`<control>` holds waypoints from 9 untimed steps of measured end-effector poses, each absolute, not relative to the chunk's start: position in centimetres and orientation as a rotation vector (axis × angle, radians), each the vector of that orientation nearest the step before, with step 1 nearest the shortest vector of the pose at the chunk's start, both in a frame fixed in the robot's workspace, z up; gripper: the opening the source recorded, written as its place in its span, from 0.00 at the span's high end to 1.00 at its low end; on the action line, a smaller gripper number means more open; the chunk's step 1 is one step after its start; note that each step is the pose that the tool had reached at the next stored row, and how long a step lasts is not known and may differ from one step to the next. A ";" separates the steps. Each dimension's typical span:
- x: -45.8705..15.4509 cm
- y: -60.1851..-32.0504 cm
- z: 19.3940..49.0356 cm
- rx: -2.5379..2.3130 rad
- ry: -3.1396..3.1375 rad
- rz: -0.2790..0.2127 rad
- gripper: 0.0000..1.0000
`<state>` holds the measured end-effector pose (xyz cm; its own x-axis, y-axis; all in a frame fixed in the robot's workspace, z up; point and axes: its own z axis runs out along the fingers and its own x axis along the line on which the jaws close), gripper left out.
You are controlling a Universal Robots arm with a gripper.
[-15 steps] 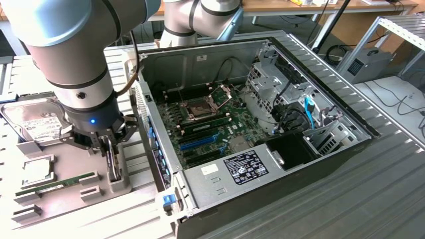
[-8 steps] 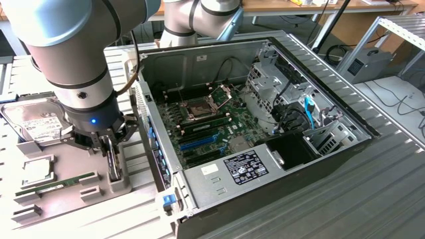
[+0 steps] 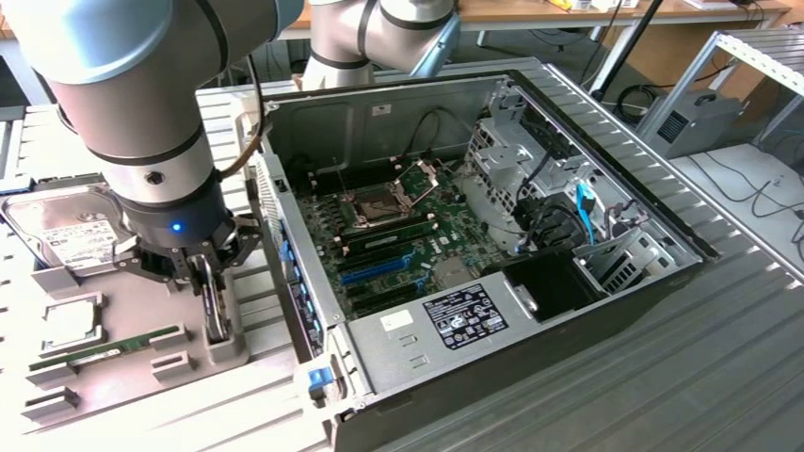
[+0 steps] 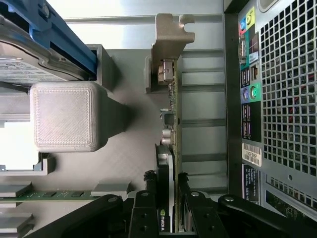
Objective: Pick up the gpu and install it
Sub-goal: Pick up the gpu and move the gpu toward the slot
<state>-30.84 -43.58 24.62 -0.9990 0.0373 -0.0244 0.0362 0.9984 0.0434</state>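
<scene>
The gpu (image 3: 218,316) stands on edge in a slot of the grey parts holder (image 3: 151,381), to the exterior view's left of the open computer case (image 3: 653,221). My gripper (image 3: 207,282) comes straight down over it. In the wrist view the gpu (image 4: 172,124) is edge-on, its silver end bracket (image 4: 171,34) at the far end and the black fan housing near the fingers. My gripper (image 4: 167,203) has one black finger (image 4: 145,210) on each face of the card and is shut on it. The card still sits low in the holder.
The case lies open with the motherboard (image 3: 390,231) and blue expansion slots (image 3: 377,273) exposed. On the holder are a hard drive (image 3: 70,235), a CPU (image 3: 70,322) and a green RAM stick (image 3: 107,347). The case's rear panel (image 4: 287,99) runs close beside the card.
</scene>
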 end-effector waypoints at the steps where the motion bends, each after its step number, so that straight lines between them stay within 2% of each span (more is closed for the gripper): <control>1: -30.8 -43.6 24.9 0.058 3.115 0.067 0.73; 9: -30.8 -43.6 28.6 0.057 3.115 0.065 0.73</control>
